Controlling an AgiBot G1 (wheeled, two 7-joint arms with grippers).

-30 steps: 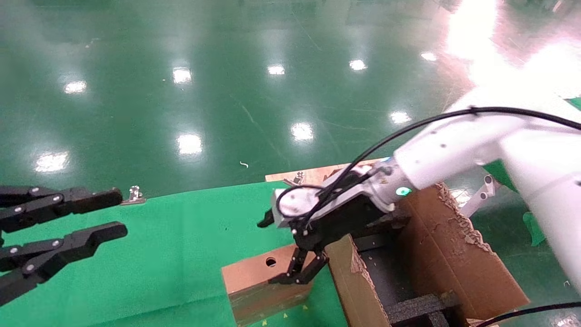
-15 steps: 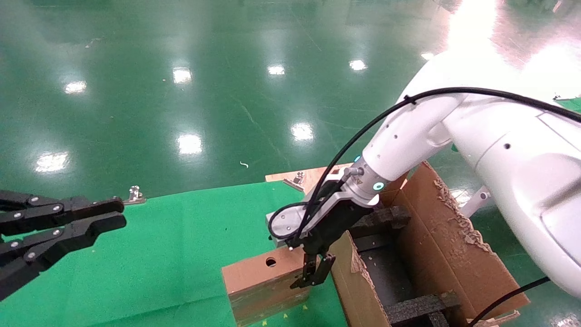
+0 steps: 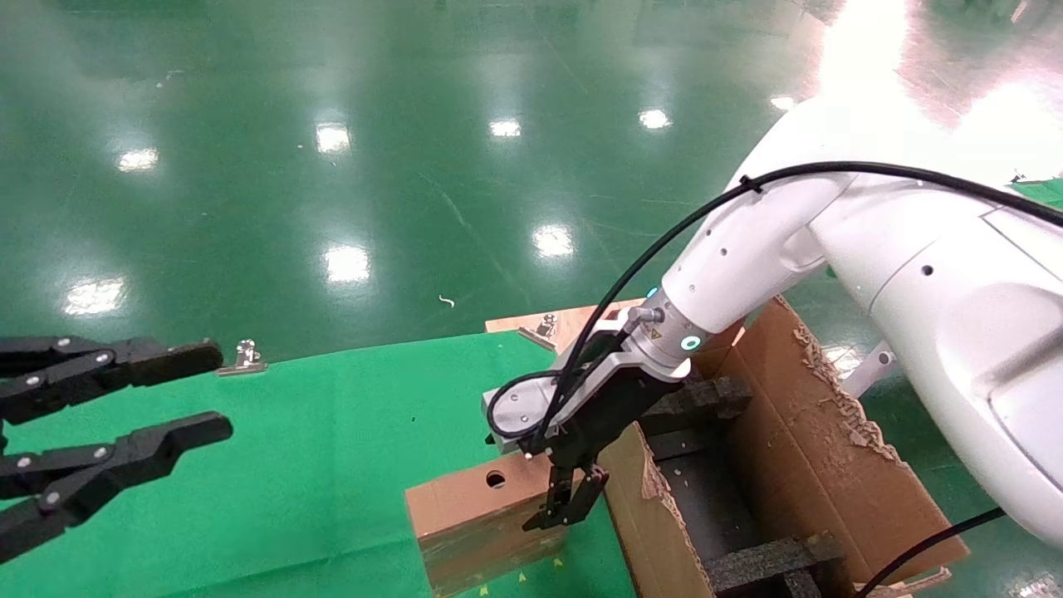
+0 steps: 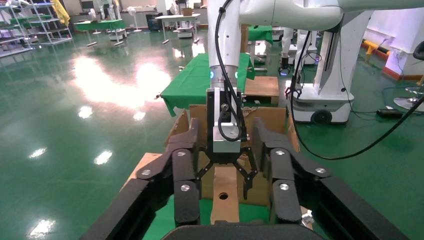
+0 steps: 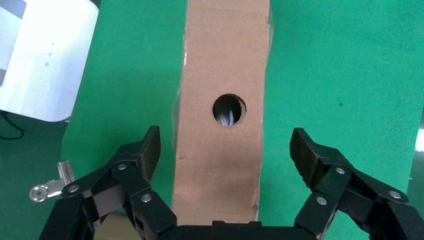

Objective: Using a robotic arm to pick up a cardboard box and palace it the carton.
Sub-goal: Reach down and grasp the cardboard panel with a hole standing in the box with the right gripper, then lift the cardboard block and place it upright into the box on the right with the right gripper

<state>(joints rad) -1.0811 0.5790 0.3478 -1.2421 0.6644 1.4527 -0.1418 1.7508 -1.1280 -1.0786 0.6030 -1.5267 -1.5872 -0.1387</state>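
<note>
The small brown cardboard box (image 3: 473,519), with a round hole in its top, lies on the green cloth beside the large carton (image 3: 830,465). That carton has ragged flaps and black foam inside. My white right arm reaches down over the end of the box nearest the carton. My right gripper (image 3: 566,505) is open. In the right wrist view its fingertips (image 5: 150,145) stand either side of the box (image 5: 220,65) without touching it. My left gripper (image 3: 195,394) is open and empty, hovering at the left. The left wrist view shows the box (image 4: 225,197) under the right gripper (image 4: 227,175).
The green cloth (image 3: 291,465) covers the table. A metal clip (image 3: 247,357) sits at its far edge and a plywood board (image 3: 573,320) lies behind the carton. Shiny green floor lies beyond. Other robots and tables stand far off in the left wrist view.
My right arm dropped slightly and turned its gripper to point more steeply down over the box end. My left gripper's fingers closed nearly together, then opened again.
</note>
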